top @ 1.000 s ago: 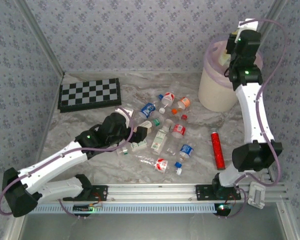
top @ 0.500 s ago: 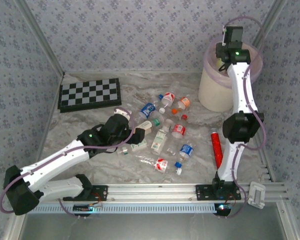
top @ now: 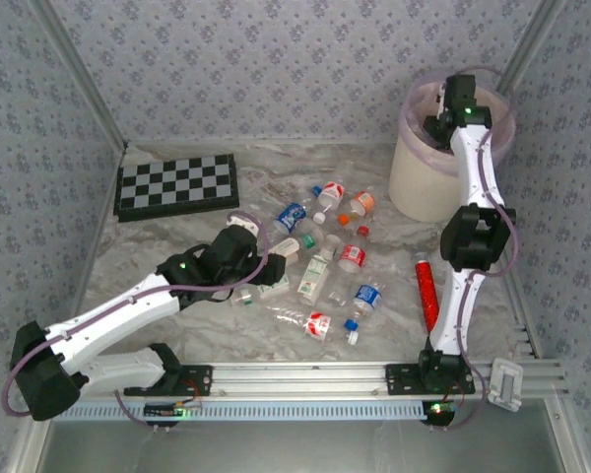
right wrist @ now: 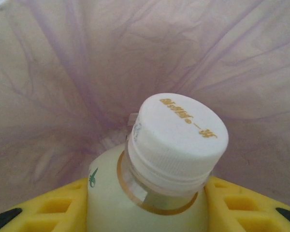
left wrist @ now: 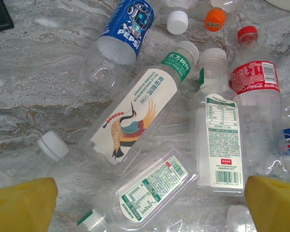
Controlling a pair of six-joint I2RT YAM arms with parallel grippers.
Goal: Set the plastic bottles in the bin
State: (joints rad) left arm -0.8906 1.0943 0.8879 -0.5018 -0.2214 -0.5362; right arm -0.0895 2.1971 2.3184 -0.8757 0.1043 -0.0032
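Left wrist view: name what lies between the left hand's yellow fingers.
A small clear bottle with a green label lies there, beside the foot of a taller white-labelled bottle; left wrist view.

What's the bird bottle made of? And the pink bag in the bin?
Bird bottle: looks like clear, glossy plastic; the table shows through it. Bag: probably thin plastic film, matte; it wrinkles and lets light through.

High rear overview of table; left wrist close over its bottles; right wrist inside bin.
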